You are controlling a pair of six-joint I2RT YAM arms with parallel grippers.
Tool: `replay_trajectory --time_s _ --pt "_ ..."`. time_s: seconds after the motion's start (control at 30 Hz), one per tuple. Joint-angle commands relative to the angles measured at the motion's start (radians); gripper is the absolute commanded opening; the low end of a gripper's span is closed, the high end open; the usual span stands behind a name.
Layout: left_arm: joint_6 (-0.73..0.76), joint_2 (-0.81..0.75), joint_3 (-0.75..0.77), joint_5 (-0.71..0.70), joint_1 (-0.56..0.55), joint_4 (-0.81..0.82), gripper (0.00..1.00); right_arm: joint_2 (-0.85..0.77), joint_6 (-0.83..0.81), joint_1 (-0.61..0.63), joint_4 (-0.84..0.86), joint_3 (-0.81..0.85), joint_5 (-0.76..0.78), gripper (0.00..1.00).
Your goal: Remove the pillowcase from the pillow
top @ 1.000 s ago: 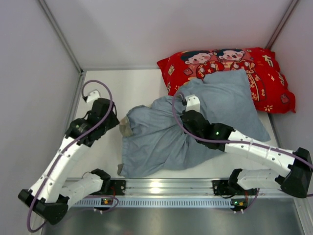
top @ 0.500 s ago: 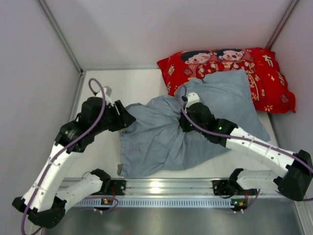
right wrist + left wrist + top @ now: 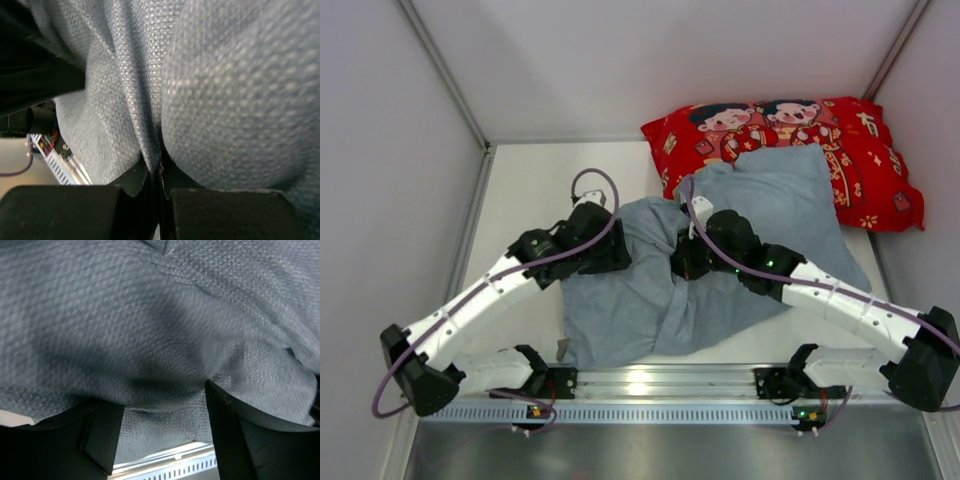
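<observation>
Top external: cartoon-print red pillow (image 3: pixel 880 170) behind pillowcase (image 3: pixel 640 295)

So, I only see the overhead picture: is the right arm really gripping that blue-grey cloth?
Observer: Yes; its wrist view shows the right tool pinched shut on a fold of the pillowcase.
Visitor: And the left arm?
Observer: Its wrist view shows the left tool with fingers apart, cloth bulging between them, unclamped.
Visitor: Any white pillow showing up close?
Observer: No; in both wrist views the cloth is all blue-grey weave.
</observation>
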Motion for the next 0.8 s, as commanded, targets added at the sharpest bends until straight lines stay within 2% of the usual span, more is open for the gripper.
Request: replay_trajectory --time_s 0.0,0.07,0.1,0.13,0.2,0.23,0.37,0.4,0.5,0.6,0.77 --pt "-0.033 0.081 0.056 -0.118 -0.053 0.066 0.66 -0.045 0.011 -0.011 0.023 -0.021 -0.081 0.0" --pt "-0.032 0.118 0.067 -0.164 -0.061 0.063 0.33 -0.057 0.006 -0.011 0.014 -0.032 -0.073 0.0" --pt "-0.041 0.118 0.06 -0.177 -0.061 0.064 0.11 -0.072 0.003 -0.009 0.005 -0.035 -0.058 0.0" --pt "-0.048 0.097 0.053 -0.191 -0.061 0.063 0.0 -0.079 -0.004 -0.011 -0.006 -0.036 -0.04 0.0" --pt "-0.084 0.043 0.004 -0.25 -0.061 0.063 0.0 -0.096 -0.015 -0.009 -0.046 -0.035 0.041 0.0" --pt "-0.093 -0.031 -0.019 -0.273 -0.059 0.06 0.0 -0.099 -0.021 -0.009 -0.063 -0.03 0.112 0.0" --pt "-0.172 -0.225 -0.064 -0.404 -0.058 -0.069 0.0 -0.122 -0.026 -0.012 -0.107 -0.041 0.287 0.0" --pt "-0.185 -0.277 -0.061 -0.449 -0.058 -0.15 0.0 -0.123 -0.026 -0.012 -0.106 -0.044 0.305 0.0" --pt "-0.254 -0.334 -0.059 -0.538 -0.058 -0.32 0.0 -0.106 -0.011 -0.018 -0.107 -0.05 0.37 0.0" --pt "-0.321 -0.345 -0.068 -0.57 -0.058 -0.437 0.0 -0.08 0.006 -0.02 -0.112 -0.049 0.416 0.0" --pt "-0.29 -0.319 -0.108 -0.516 -0.058 -0.418 0.0 -0.092 0.026 -0.024 -0.12 -0.061 0.462 0.0"
